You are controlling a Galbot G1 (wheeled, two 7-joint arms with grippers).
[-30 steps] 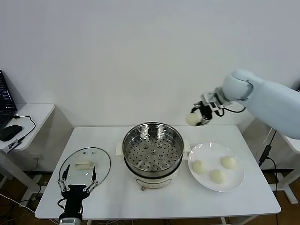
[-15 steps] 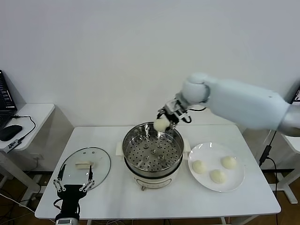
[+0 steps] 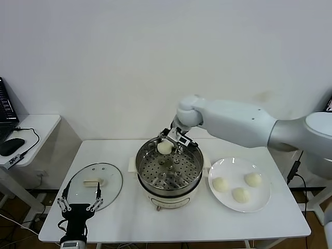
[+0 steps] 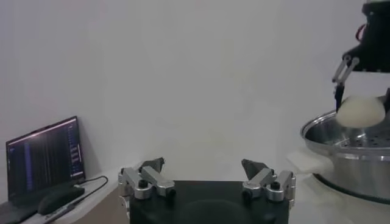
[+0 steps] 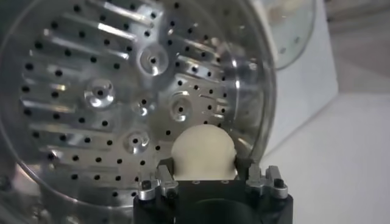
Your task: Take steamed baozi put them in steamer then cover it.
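- The right gripper [image 3: 167, 146] hangs over the far part of the steamer [image 3: 169, 167], its fingers clamped on one baozi [image 3: 164, 148]; from the wrist the bun shows held between the jaws, above the perforated tray [image 5: 116, 103].
- That bun is not yet set down: it sits at about rim height, and the tray beneath it holds nothing at all.
- The steamer stands mid-table, slightly toward the front edge, with its cream base showing under the steel pot.
- Three more baozi [image 3: 238, 187] wait on the white plate [image 3: 262, 199], which lies just beside the steamer toward the table's right edge.
- The cover [image 3: 94, 185] lies flat on the left side of the table [image 3: 207, 225], handle up, well apart from the steamer.
- The left gripper [image 3: 79, 202] waits at the front edge just short of the cover, jaws spread wide and holding nothing.
- My reading: the job is in its early stretch. The first bun is about to be lowered and released; three remain to fetch, and the covering comes last.
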